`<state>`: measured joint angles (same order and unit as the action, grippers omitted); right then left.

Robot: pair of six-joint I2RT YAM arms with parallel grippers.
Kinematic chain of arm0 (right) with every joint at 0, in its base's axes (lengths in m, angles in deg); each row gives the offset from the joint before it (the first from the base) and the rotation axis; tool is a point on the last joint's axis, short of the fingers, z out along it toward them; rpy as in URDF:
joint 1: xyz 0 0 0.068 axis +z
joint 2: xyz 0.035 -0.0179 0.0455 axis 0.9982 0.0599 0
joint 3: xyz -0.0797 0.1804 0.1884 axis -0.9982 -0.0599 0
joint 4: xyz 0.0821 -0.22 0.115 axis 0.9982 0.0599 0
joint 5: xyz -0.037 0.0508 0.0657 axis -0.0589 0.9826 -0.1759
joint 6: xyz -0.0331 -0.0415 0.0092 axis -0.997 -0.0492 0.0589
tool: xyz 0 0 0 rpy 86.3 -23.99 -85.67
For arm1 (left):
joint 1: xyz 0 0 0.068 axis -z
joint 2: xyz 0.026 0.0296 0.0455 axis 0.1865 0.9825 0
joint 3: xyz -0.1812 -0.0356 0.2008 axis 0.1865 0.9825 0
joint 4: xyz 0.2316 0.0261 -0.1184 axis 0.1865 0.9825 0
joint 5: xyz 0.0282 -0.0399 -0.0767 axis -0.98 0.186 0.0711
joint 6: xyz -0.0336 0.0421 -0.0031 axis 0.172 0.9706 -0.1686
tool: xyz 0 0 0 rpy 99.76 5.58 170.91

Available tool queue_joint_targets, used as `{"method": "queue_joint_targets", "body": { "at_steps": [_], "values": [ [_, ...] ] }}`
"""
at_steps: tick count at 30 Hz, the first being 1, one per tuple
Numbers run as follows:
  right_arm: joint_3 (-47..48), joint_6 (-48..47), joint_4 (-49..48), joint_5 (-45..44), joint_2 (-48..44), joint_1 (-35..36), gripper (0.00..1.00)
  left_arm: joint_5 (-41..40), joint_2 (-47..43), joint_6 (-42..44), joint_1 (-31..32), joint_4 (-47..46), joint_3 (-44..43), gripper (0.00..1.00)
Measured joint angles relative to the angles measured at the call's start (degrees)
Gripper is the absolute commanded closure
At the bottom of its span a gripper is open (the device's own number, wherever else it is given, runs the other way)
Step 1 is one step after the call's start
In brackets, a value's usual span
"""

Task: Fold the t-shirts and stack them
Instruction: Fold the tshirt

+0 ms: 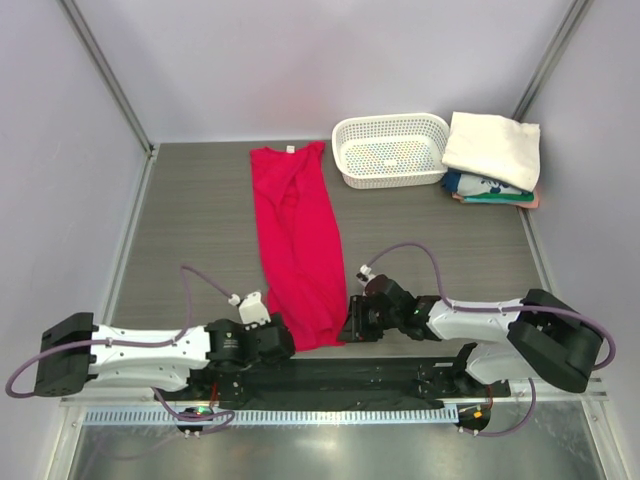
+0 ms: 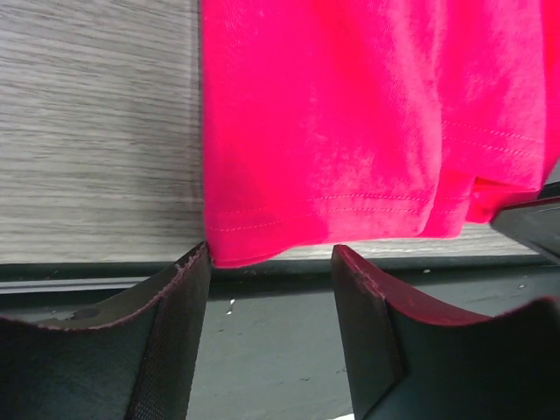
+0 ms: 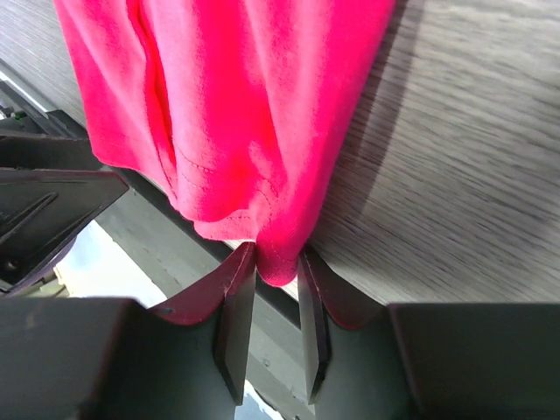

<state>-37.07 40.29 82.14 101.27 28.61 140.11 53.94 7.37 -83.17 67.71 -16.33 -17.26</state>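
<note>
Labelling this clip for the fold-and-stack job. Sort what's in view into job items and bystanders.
Part of the job:
red t-shirt, laid out long
cream-white shirt, topping the folded pile
teal-printed shirt, beneath it
right pincer, shut on the red hem corner
left pincer, open at the hem

Just lying about:
white basket, beside the pile

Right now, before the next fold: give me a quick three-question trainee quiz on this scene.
1. True or false: the right gripper is shut on a hem corner of the crimson-red cloth t-shirt.
2. Which colour tops the stack of folded shirts beside the white perforated plastic basket? A pink, B cream-white, C teal-printed.
3. Fill in: the left gripper sits at the red hem with its jaws ____.
Key: 1 true; 2 B; 3 open.
</note>
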Motion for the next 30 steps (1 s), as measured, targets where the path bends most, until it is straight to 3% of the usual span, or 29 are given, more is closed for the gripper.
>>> {"method": "queue_joint_targets", "body": {
  "at_steps": [3, 6, 7, 10, 15, 22, 30],
  "values": [
    [0.00, 0.22, -0.96, -0.04, 0.50, 0.04, 0.73, -0.70, -0.59, -1.05, 0.00, -1.09, 0.83, 0.50],
    [0.00, 0.00, -1.18, -0.52, 1.18, 0.04, 0.92, -1.60, -1.60, -1.44, 0.00, -2.01, 2.01, 0.63],
    [0.00, 0.24, -1.27, -0.55, 1.53, 0.02, 0.96, -1.95, -1.88, -1.42, 0.00, -2.32, 2.49, 0.78],
    [0.02, 0.20, -1.36, -0.83, 1.64, 0.04, 0.99, -2.54, -2.34, -1.16, 0.00, -2.80, 3.06, 1.00],
    [0.00, 0.02, 4.72, -3.39, -2.78, 1.09, 0.99, -2.58, -3.69, -0.94, 0.50, -0.17, 1.05, 1.00],
    [0.02, 2.69, 19.34, -9.01, -22.56, 6.60, 0.99, -2.95, -2.75, -1.68, 7.06, 6.67, -9.84, 1.00],
    [3.89, 5.95, 32.70, -15.56, -29.31, 10.95, 0.99, -6.78, 12.20, -3.10, 12.72, 19.32, -28.98, 1.00]
  ]
}}
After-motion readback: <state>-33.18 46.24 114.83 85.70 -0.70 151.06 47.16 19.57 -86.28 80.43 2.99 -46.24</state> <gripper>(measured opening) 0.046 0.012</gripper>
